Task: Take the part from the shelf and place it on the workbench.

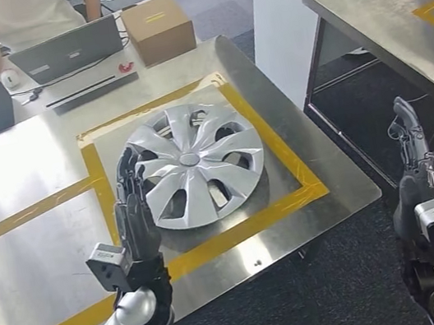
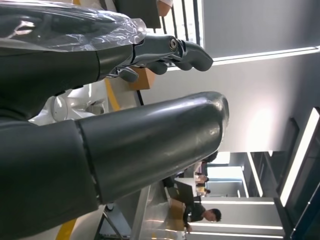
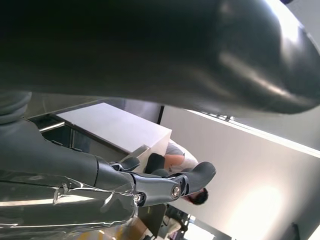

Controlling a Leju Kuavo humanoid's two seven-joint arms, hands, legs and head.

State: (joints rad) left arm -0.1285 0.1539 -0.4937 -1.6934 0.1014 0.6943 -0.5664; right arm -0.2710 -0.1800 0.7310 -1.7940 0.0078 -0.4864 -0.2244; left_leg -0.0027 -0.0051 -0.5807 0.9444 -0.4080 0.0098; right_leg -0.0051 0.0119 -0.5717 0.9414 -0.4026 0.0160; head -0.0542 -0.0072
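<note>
Placement looks done: silver spoked plastic wheel cover point(image 1: 194, 162) lies on the taped steel bench point(image 1: 300, 148); left hand point(image 1: 135, 218) and right hand point(image 1: 412, 150) hold nothing, fingers point(image 1: 131, 173) loosely extended.

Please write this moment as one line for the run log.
part: hubcap flat on workbench, inside yellow tape square | left hand: open, at hubcap's edge | right hand: open, beside bench, holds nothing
</note>
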